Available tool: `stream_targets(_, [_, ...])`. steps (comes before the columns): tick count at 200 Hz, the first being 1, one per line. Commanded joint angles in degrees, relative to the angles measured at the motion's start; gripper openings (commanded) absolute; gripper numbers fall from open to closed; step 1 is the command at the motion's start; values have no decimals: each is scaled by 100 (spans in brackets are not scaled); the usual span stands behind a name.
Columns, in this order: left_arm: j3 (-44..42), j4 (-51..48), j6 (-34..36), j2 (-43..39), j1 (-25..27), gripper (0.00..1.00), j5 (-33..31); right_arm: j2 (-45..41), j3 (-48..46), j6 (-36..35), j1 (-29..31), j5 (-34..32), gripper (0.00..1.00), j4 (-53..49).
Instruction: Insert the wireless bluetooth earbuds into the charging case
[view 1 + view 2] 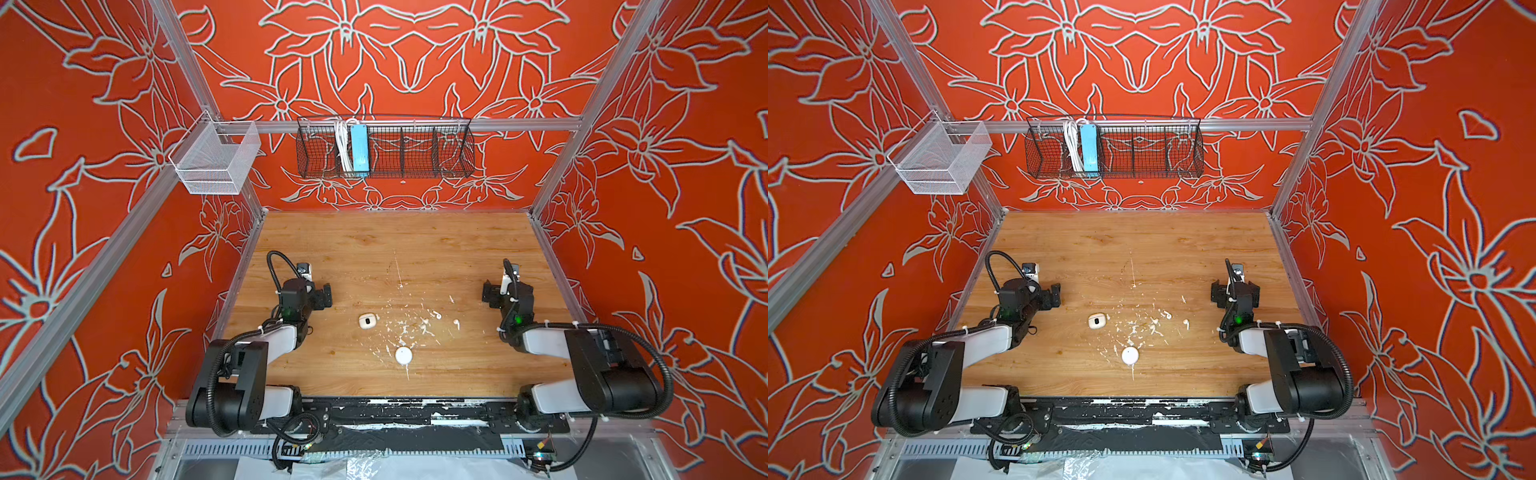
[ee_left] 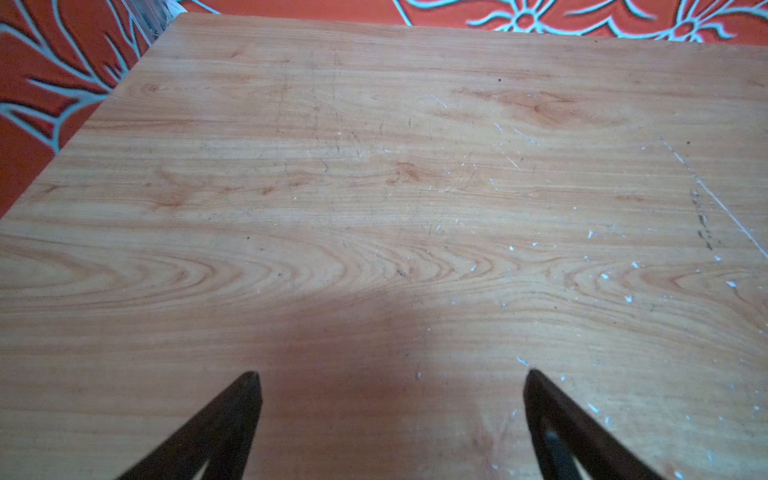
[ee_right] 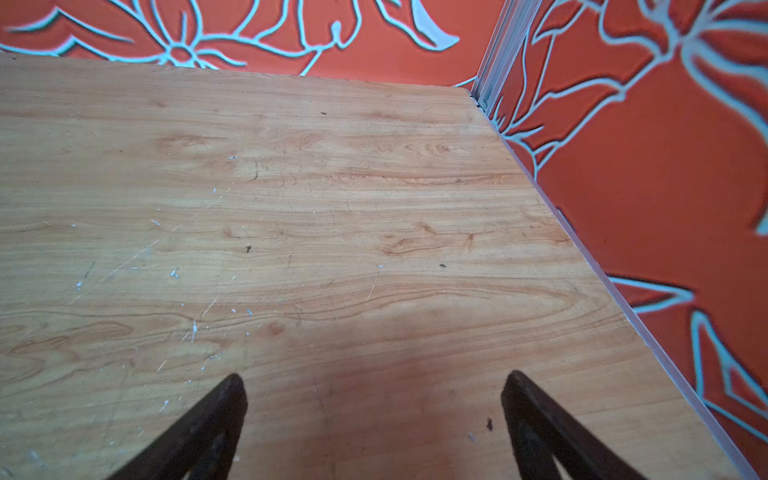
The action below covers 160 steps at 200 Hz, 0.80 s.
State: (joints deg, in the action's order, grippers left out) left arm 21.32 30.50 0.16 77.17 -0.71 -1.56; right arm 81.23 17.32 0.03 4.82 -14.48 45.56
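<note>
- On the wooden table, near its front edge, I see the charging case, a round white puck, lid down.
- The wireless bluetooth earbuds lie behind it to the right among white paint flecks; I can pick out only one with certainty.
- A cream square case sits left of the flecks.
- My left gripper has its jaws spread wide and empty, well apart from everything.
- My right gripper is the same, over bare wood.

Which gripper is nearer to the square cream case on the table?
Left. The left gripper is to the left of the square case, slightly farther back; the right gripper is much farther off on its right side.
</note>
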Motion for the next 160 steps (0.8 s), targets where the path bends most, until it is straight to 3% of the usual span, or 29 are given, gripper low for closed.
stream_targets(1, [101, 14, 28, 18, -27, 97, 44, -55, 140, 15, -10, 42, 98, -39])
stream_targets(160, [82, 50, -16, -57, -12, 97, -78, -85, 101, 15, -7, 25, 98, 66])
